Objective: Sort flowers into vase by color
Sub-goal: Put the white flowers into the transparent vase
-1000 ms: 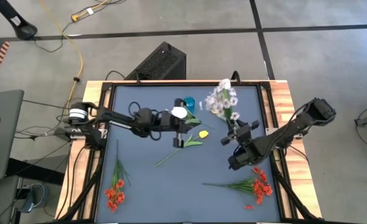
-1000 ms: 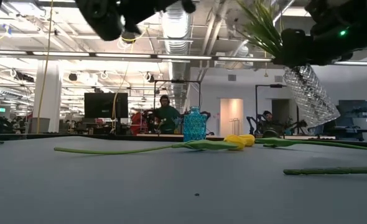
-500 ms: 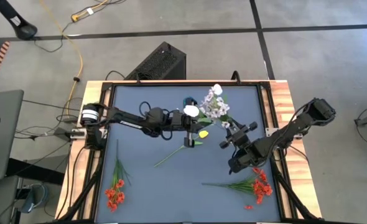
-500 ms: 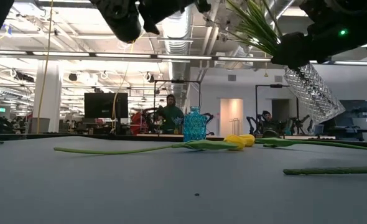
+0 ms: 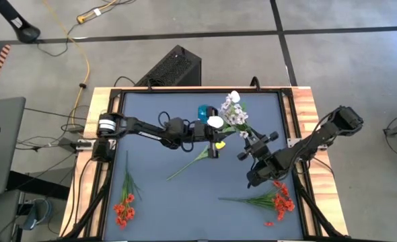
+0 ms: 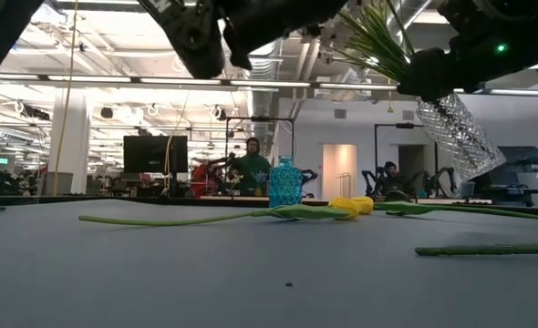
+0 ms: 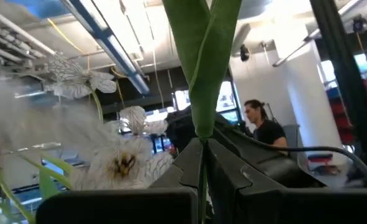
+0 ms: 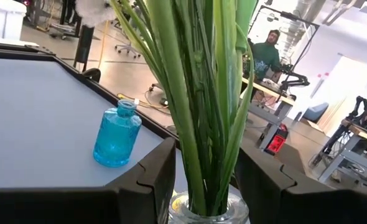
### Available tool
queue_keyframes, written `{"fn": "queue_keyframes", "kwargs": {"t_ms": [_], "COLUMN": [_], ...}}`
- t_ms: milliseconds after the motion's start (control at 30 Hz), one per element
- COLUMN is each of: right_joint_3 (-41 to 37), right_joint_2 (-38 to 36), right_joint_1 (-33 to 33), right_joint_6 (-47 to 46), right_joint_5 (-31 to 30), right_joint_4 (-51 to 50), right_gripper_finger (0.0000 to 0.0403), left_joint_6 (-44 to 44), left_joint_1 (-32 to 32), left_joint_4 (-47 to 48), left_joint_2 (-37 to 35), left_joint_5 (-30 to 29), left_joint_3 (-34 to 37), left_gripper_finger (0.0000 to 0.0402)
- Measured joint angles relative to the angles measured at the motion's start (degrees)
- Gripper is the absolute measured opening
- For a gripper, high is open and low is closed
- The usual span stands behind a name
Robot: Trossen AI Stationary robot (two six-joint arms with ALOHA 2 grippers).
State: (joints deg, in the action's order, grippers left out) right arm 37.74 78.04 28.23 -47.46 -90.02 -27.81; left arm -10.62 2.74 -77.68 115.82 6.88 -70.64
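Observation:
My left gripper (image 5: 213, 132) is over the table's middle, shut on a white tulip (image 5: 215, 122) whose blossom is right beside the pale lilac-white sprays (image 5: 236, 115). Those sprays stand in a clear cut-glass vase (image 6: 456, 137), which my right gripper (image 5: 254, 145) holds in the air right of centre. A yellow tulip (image 5: 219, 144) lies flat on the table below the left gripper, its stem (image 5: 185, 167) running toward the near edge. A small blue glass vase (image 5: 204, 111) stands upright near the far edge. Red blossom clusters lie near left (image 5: 124, 210) and near right (image 5: 279, 199). My left gripper pinches the white tulip's green stem (image 7: 202, 163) between its two fingers (image 7: 186, 171), just below a long leaf (image 7: 202, 68). The fingers lie across the stem. The tulip stands upright in the hold, lifted clear of the table. My right gripper pinches the clear vase at its top, just under the rim (image 8: 208, 210), one finger (image 8: 152, 177) on each side. The vase is lifted clear and its body (image 6: 456, 137) hangs tilted below the fingers. The sprays' green stems (image 8: 199, 99) rise out of its mouth.
The blue work surface has a raised dark frame (image 5: 284, 121) and wooden side strips (image 5: 306, 114). Bare mat lies at the centre near side (image 5: 185, 208). People and desks show in the room beyond the far edge (image 6: 251, 169).
My left gripper has carried the white tulip toward the table's right, from beside the blue vase up to the sprays. The sprays in the vase held by my right gripper have swung slightly toward the left. My left gripper has stayed shut, and my right part open around the vase.

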Motion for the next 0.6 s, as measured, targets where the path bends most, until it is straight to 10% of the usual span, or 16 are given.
{"fn": "queue_keyframes", "kwargs": {"t_ms": [600], "right_joint_3": [0.0], "right_joint_2": [-0.02], "right_joint_1": [-0.63], "right_joint_6": [-0.04], "right_joint_5": [0.02], "right_joint_4": [-0.15], "right_gripper_finger": [0.0171], "left_joint_6": [-1.97], "left_joint_1": [1.12], "left_joint_4": [-0.08], "left_joint_2": [2.39], "left_joint_5": [-1.67], "left_joint_3": [-0.6], "left_gripper_finger": [0.0]}}
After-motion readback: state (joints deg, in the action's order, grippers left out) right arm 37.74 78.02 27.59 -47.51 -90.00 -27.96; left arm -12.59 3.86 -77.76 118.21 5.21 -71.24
